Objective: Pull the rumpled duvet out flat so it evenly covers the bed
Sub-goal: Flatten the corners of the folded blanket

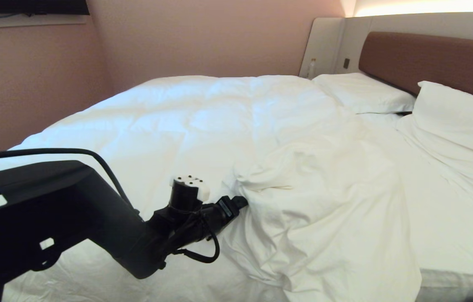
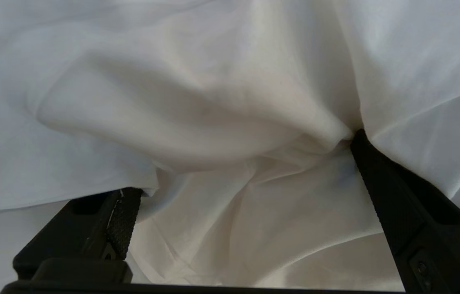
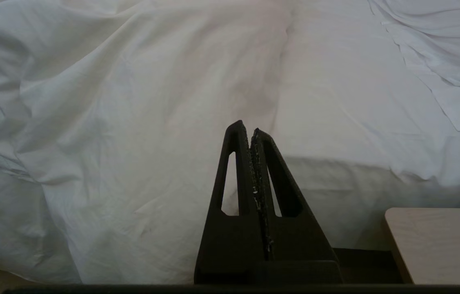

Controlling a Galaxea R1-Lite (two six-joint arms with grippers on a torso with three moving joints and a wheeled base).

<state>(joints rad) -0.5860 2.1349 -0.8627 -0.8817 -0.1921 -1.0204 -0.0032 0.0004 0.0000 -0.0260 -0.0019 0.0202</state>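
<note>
White cotton filled nearly everything in sight as the duvet (image 1: 219, 126) lay over the bed (image 1: 450, 285), smooth on the far half and bunched into a thick rumpled fold (image 1: 316, 201) on the near side, spilling over the near edge. Right at that fold sat the left gripper (image 2: 246, 163), its arm (image 1: 51, 209) reaching in low from the near corner. Its jaws stood spread about as wide as they go, and in the left wrist view cloth was draped across both fingers (image 2: 393, 196), one tip buried in a crease, a puffy ridge of duvet bulging between them. Nothing was clamped; the fabric only rested against the pads.

Beyond the gripper, toward the headboard (image 1: 429, 58), bare sheet (image 1: 442, 209) showed past the duvet's bunched edge, and two pillows (image 1: 362, 92) lay at the head of the bed.

Over on the other side, the right gripper (image 3: 250, 132) hung parked beside the bed, fingers pressed tight together with nothing between them. Straight ahead of it, the duvet hung down the mattress side, and a pale wooden surface (image 3: 442, 245) sat just beside it.
</note>
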